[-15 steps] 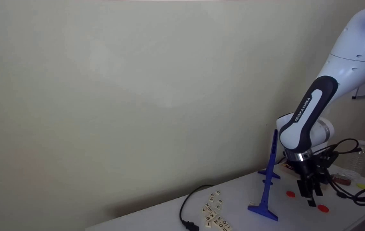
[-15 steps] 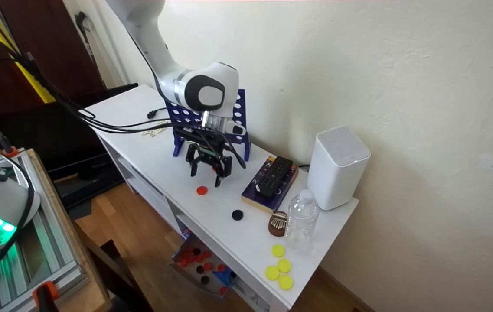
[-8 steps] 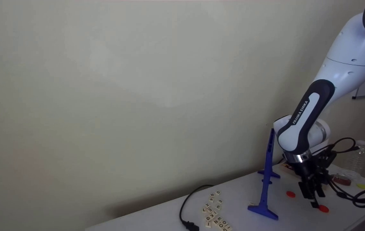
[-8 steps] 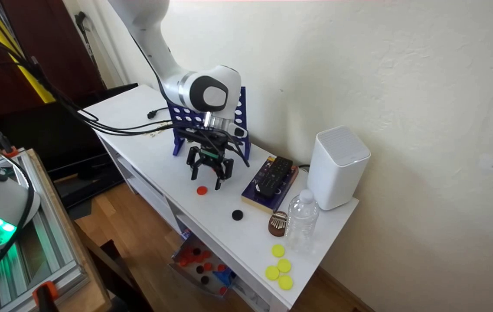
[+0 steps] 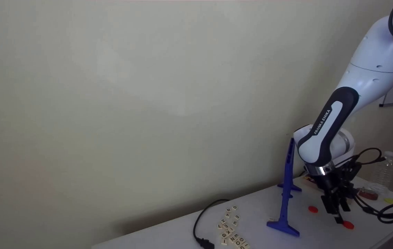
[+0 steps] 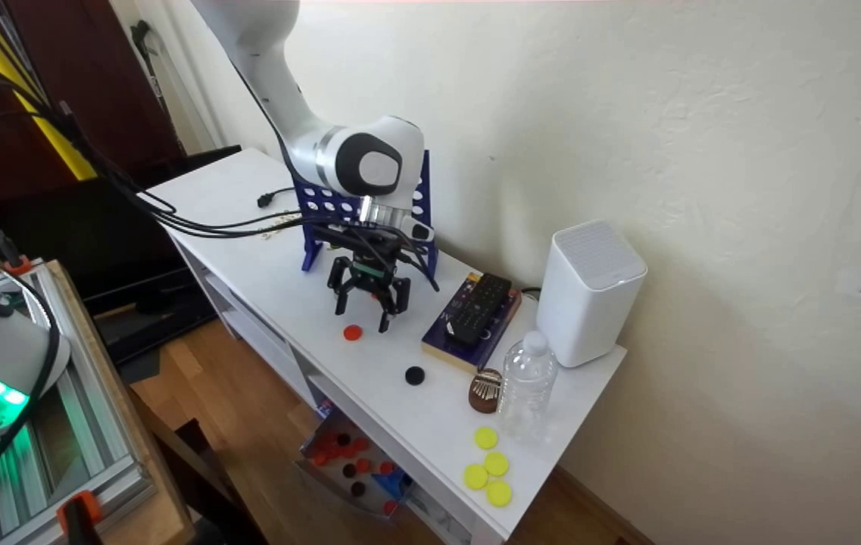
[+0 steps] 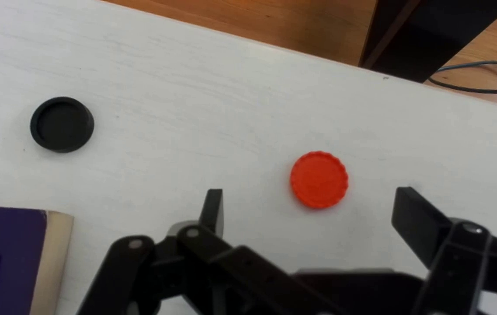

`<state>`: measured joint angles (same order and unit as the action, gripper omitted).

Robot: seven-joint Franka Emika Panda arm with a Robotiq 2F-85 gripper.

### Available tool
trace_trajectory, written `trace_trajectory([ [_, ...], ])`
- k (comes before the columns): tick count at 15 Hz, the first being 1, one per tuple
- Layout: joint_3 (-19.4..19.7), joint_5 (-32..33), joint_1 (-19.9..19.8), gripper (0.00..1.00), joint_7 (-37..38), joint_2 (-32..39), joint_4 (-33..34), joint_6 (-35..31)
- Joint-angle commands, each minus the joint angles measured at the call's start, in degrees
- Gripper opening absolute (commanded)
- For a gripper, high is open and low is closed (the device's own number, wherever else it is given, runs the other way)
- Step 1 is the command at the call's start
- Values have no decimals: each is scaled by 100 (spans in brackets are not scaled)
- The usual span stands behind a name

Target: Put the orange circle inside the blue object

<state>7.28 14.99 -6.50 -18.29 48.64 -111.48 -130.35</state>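
Observation:
The orange circle is a flat red-orange disc on the white table, seen in the wrist view (image 7: 319, 180) and in both exterior views (image 5: 348, 225) (image 6: 353, 333). My gripper (image 7: 310, 197) is open and empty above the table. In the wrist view the disc lies between the fingers, slightly beyond their tips. The gripper also shows in both exterior views (image 5: 341, 215) (image 6: 363, 319). The blue object is an upright rack with spread feet, seen edge-on in an exterior view (image 5: 287, 183). Its face with round holes shows in an exterior view (image 6: 311, 198), partly hidden by the arm.
A second red disc (image 5: 313, 209) lies between rack and gripper. A black disc (image 7: 62, 124), a book (image 6: 441, 350) with a remote (image 6: 479, 309), a thumb piano (image 6: 484, 395), a bottle (image 6: 527, 386), yellow discs (image 6: 497, 463) and letter tiles (image 5: 229, 231) lie around. Cables hang from the arm.
My gripper has hardly moved in both exterior views, with its fingers still open. The discs have not moved, but the rack has tilted slightly.

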Motion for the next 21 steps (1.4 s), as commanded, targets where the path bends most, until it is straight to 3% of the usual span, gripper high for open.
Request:
trace_trajectory([
  [1, 48, 179, -8, 99, 123, 63, 82, 95],
  [9, 16, 35, -173, 98, 136, 63, 27, 58],
  [21, -106, -103, -280, 83, 191, 124, -17, -72],
])
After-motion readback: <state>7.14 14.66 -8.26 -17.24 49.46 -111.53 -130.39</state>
